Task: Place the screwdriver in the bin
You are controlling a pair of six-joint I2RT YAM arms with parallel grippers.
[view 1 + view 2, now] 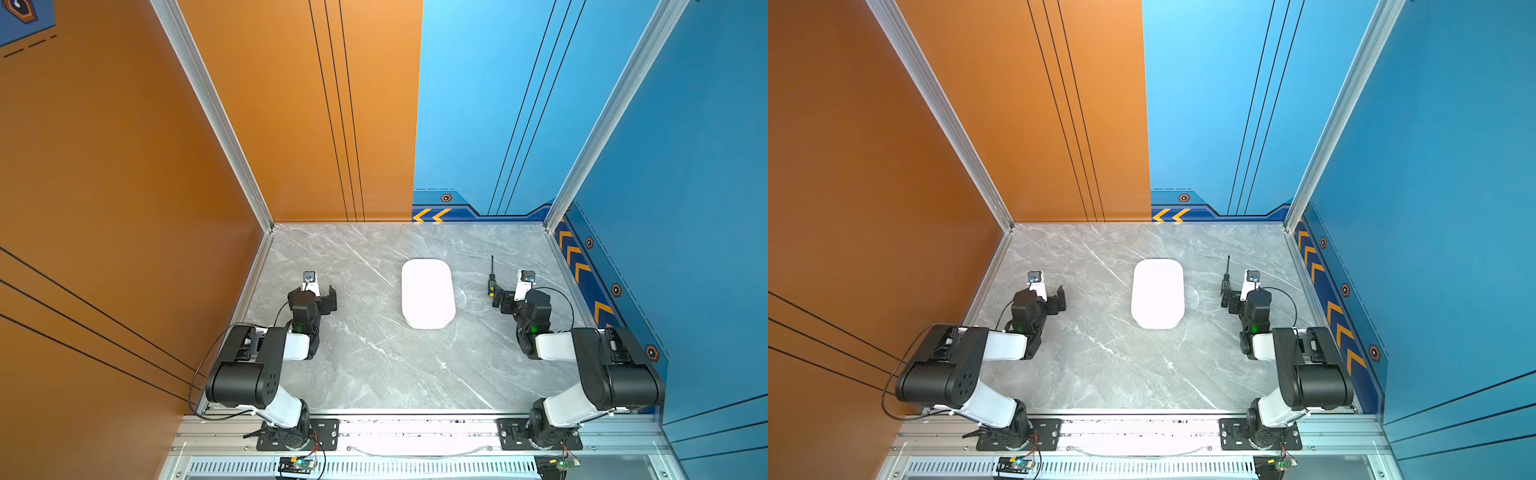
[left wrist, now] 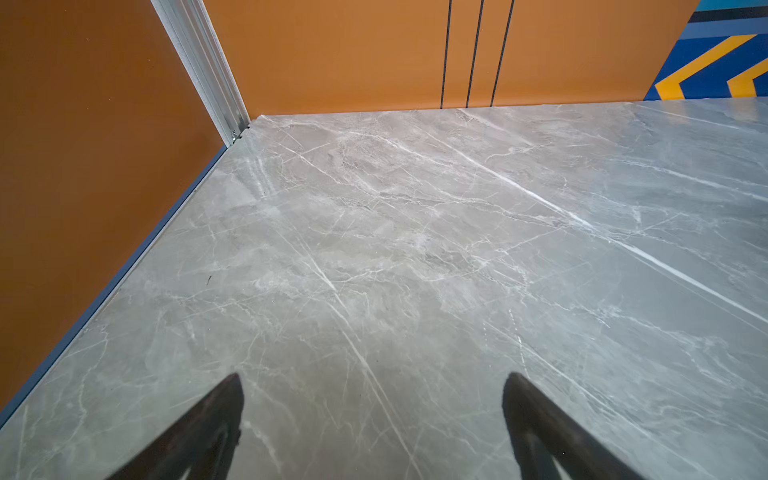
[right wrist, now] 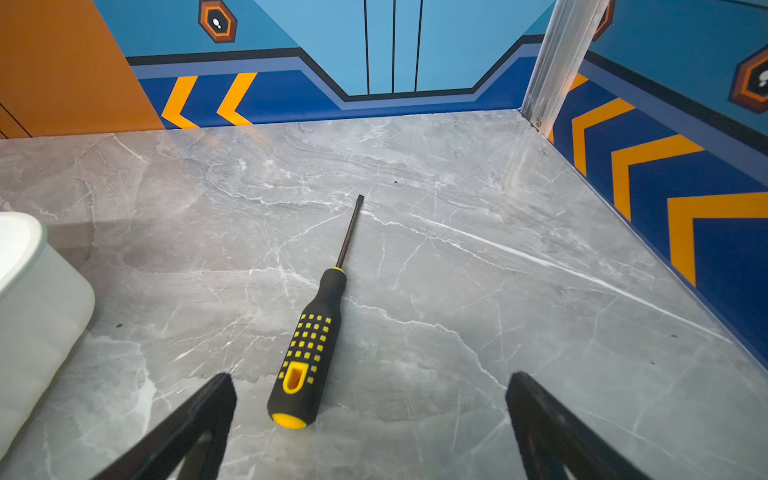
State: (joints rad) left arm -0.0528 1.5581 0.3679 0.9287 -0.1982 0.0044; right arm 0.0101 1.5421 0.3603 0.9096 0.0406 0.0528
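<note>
Black with yellow studs, the small rubber-handled screwdriver (image 3: pixel 309 345) lies flat on the grey marble table (image 3: pixel 457 291), apart from the shallow white plastic bin (image 1: pixel 428 293), its butt between the right gripper's (image 3: pixel 371 376) wide-spread, empty jaws. It sits off-centre, so closing may roll it away. The left gripper (image 2: pixel 372 376) gapes empty too

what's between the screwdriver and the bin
Nothing but bare marble table lies between the screwdriver and the bin; that shows in both top views and the right wrist view.
</note>
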